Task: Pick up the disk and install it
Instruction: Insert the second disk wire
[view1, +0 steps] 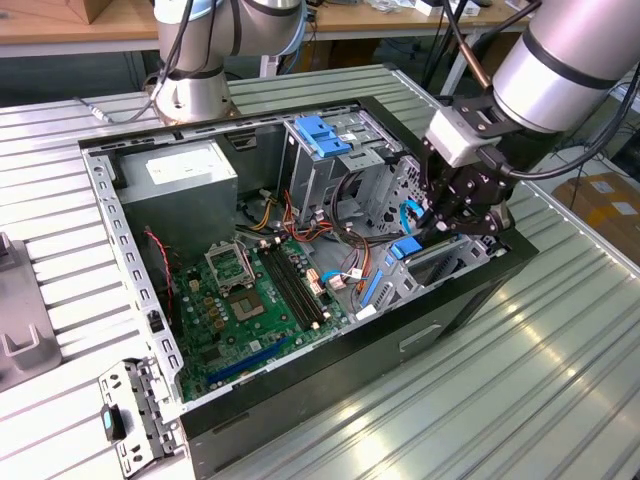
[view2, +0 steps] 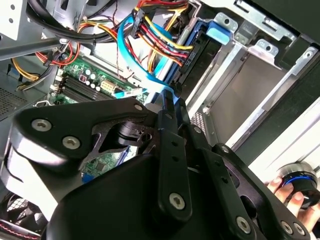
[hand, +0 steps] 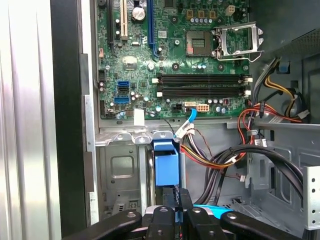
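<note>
The disk (hand: 166, 165) stands on edge in a bay at the front of the open computer case (view1: 130, 260), its light-blue carrier end pointing at the motherboard. That blue end (view1: 405, 248) sits at the bay's mouth in the exterior view, and the carrier tab (view2: 220, 31) lies between silver rails in the second wrist view. My gripper (view1: 440, 228) hangs directly over the bay, at the exterior view's right. Its black fingers (hand: 178, 200) are drawn together above the disk's upper edge. The fingertips (view2: 170, 97) meet beside the light-blue cable (view2: 135, 45). Whether they pinch anything is hidden.
Red, yellow and black cable bundles (hand: 220, 160) run beside the bay. The motherboard (view1: 250, 300), power supply (view1: 180, 170) and a drive cage with a blue latch (view1: 325, 135) fill the case. A loose bracket (view1: 135, 415) lies on the ribbed table. A person's fingers (view2: 290, 192) hold a round knob.
</note>
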